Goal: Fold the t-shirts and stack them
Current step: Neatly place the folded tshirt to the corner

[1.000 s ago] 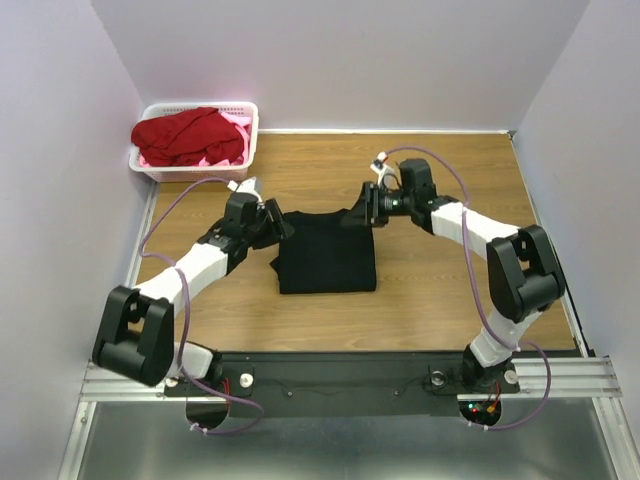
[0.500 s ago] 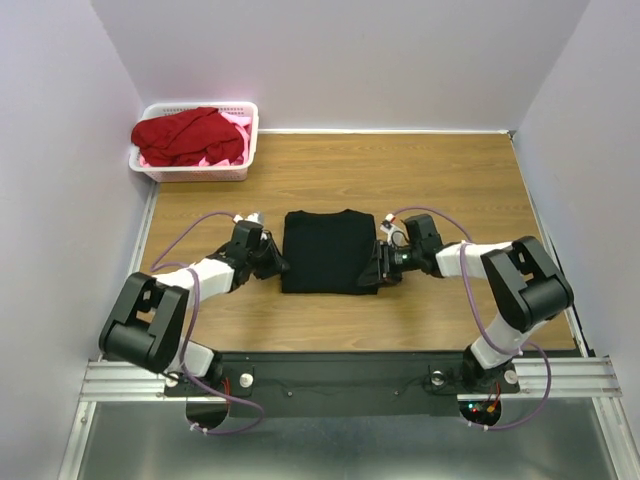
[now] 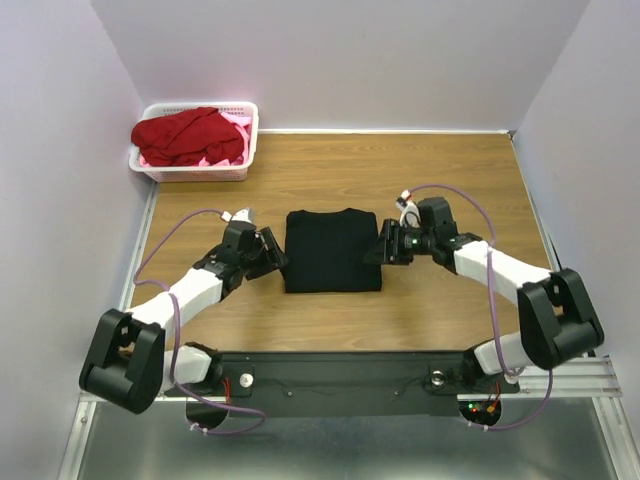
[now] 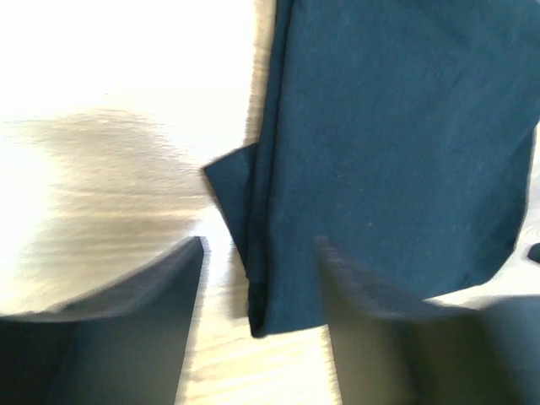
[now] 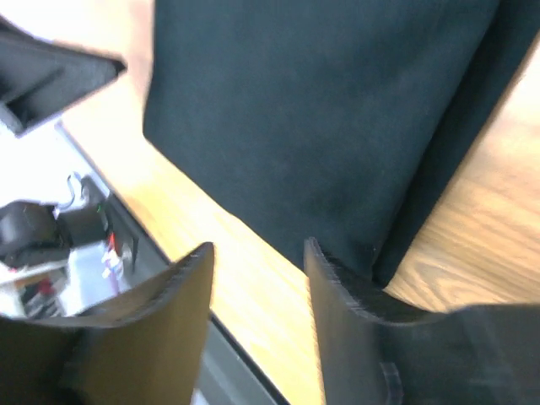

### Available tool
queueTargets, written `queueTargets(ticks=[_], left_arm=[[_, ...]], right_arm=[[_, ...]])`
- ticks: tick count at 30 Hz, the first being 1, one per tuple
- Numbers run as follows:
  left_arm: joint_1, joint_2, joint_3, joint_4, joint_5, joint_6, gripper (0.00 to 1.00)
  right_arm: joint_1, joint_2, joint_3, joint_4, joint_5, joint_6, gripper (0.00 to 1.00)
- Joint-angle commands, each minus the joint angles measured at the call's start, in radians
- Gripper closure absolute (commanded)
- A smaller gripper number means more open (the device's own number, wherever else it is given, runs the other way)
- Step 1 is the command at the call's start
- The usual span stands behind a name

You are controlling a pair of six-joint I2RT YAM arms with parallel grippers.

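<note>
Folded black t-shirt (image 3: 333, 250) was flanked equally closely: left arm (image 3: 205, 285) at its left edge, right arm (image 3: 480, 258) at its right; both jaws were held parted, empty.

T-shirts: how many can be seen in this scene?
3. A folded black t-shirt lies on the wooden table. A red t-shirt is heaped in the white basket, with a pink t-shirt peeking out beneath it. More may be hidden underneath.
</note>
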Motion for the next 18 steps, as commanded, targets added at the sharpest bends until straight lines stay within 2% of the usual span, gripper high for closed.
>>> queueTargets(ticks=[1,2,7,13,16,18], left_arm=[[-0.019,-0.065,0.037,-0.09,-0.09,0.04,0.26],[-0.023,-0.062,0.043,-0.095,-0.091,0.043,0.22],[-0.067,-0.016,0.09,-0.132,-0.156,0.045,0.19],[-0.289,0.042,0.261,-0.222,-0.349,0.121,0.17],[-0.41,0.118,0.362,-0.25,-0.395,0.184,0.18],[-0.505,0.19,0.443,-0.264,-0.426,0.228,0.18]], right_arm=[[-0.003,-0.095,0.108,-0.143,0.178,-0.046,0.43],[-0.006,-0.103,0.122,-0.171,0.239,-0.056,0.4],[-0.005,-0.136,0.188,-0.312,0.364,-0.083,0.31],[-0.005,-0.166,0.228,-0.449,0.555,-0.056,0.17],[-0.015,-0.185,0.223,-0.516,0.724,-0.007,0.01],[-0.044,-0.191,0.215,-0.555,0.787,0.012,0.0]])
